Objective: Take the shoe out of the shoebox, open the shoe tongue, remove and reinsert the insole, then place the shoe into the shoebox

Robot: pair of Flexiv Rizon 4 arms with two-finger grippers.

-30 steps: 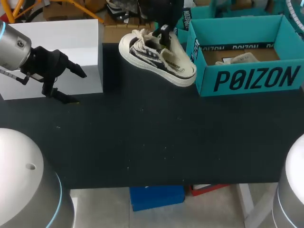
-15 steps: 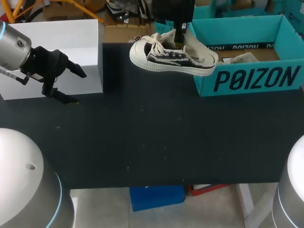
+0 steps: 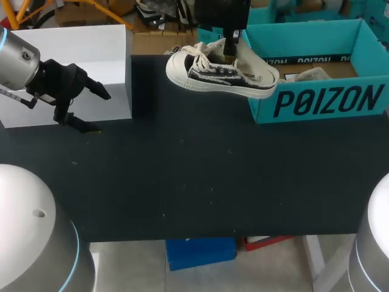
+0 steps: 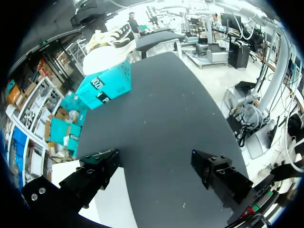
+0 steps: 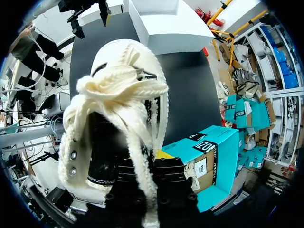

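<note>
Shoe (image 3: 222,76) lifted to shoebox (image 3: 316,102) corner; wrist view shows left jaws apart.

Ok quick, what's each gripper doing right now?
Left gripper: open, holding nothing.
Right gripper: closed on the cream and black canvas sneaker, which is off the table.

The shoebox's (image 3: 322,100) right end is cut off in the head view, its left corner hidden behind the shoe (image 3: 222,76).

head: above, downward, far | left wrist: far | right wrist: close | shared: shoe (image 3: 222,73), shoebox (image 3: 316,100)
</note>
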